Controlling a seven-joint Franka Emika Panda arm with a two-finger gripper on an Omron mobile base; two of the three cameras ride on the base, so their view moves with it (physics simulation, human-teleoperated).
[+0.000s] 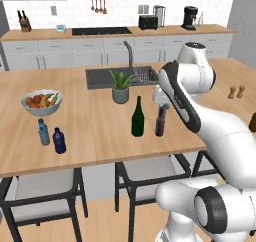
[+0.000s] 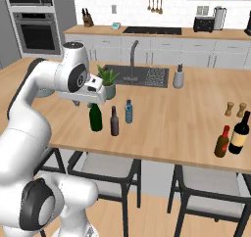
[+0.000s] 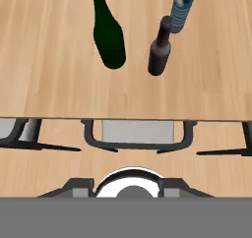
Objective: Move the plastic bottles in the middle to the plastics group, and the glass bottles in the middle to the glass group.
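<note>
Three bottles below my gripper [image 2: 83, 103], its jaw state unclear: tall dark green glass wine bottle [image 3: 109, 35], slim dark brown glass bottle [image 3: 159, 52] beside it, small pale-blue plastic water bottle [image 3: 181, 8] just beyond, all mid wooden counter [image 3: 49, 70].

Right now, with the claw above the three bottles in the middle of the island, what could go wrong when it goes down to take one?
1. The green wine bottle, the dark brown bottle and the pale-blue water bottle stand close together, so going down for one could knock over its neighbour.
2. The green and brown bottles stand near the counter's front edge, above the stools; a tipped one could roll off.
3. The wine bottle is tall and narrow-necked, so likely to topple.
</note>
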